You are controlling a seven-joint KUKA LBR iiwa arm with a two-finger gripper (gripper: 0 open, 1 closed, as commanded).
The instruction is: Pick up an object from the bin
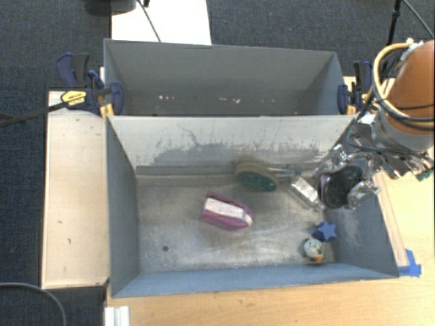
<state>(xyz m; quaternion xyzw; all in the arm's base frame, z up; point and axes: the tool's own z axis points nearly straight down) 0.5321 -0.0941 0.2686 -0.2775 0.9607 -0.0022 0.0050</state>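
My fingers (pixel 338 187) hang low by the right wall of the bin (pixel 122 202) — wide or narrow, I cannot tell. Nearest is a silvery piece (pixel 304 189) just beside them; a slanted closing could flick it away. The blue star (pixel 327 231) and ball (pixel 312 250) sit in the corner — there the wall may block me. The brush (pixel 257 179) and purple packet (pixel 226 213) lie further left.
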